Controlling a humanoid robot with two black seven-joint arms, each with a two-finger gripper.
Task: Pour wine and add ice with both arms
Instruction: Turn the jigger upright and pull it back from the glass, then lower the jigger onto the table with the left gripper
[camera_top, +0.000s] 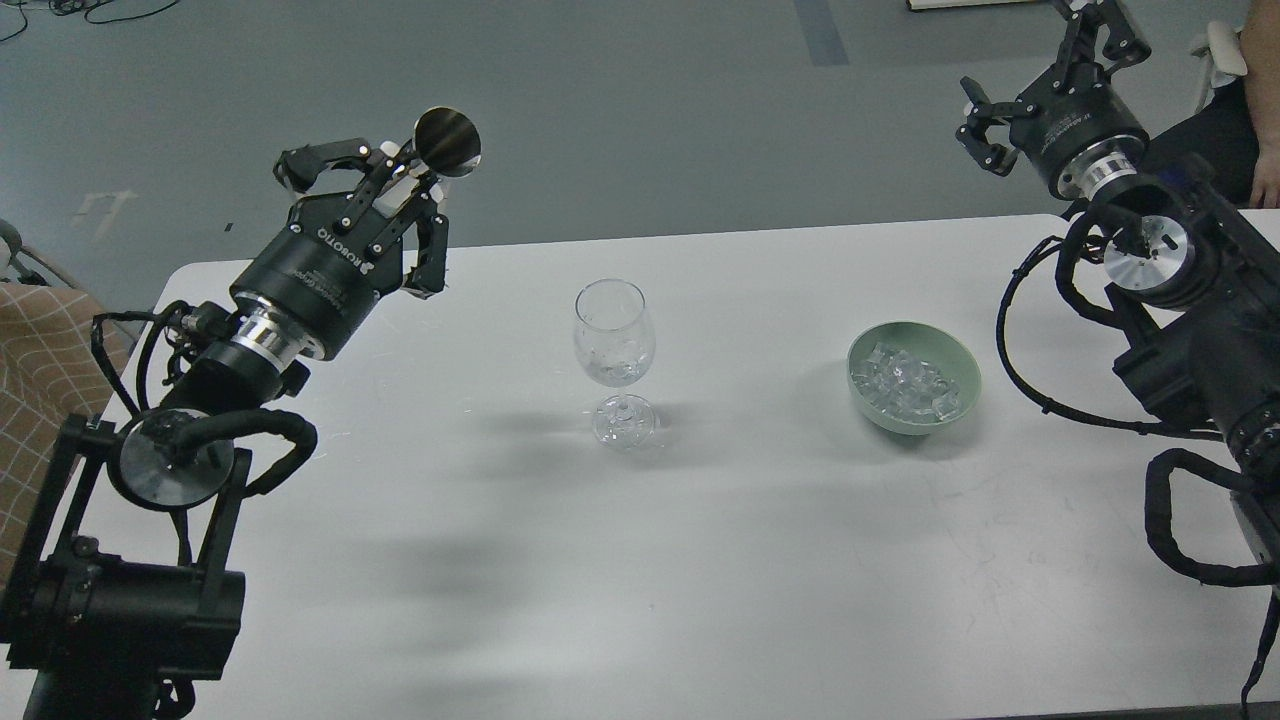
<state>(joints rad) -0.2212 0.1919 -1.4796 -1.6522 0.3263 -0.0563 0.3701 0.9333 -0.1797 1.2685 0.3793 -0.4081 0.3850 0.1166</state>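
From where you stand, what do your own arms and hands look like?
Both arms are bulky and black, with round silver caps at the joints and thick black cables looping alongside. Each wrist ends in a dark cylinder with a silver ring behind it and white lettering on its side. The left hand and right hand are black claws of jointed metal links.

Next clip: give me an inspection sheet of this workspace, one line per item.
Surface: white table, bare apart from the job's things.
Job's things: stemmed glass upright mid-table; it holds no wine. Green bowl of ice to its right.
Clutter: nothing seen.
Grippers: left claw grips a dark round-ended object, raised off the table; right claw open, empty, raised.
Cables: black loops along both arms, off the glass and bowl.
Surroundings: grey floor; a person partly visible at far right.
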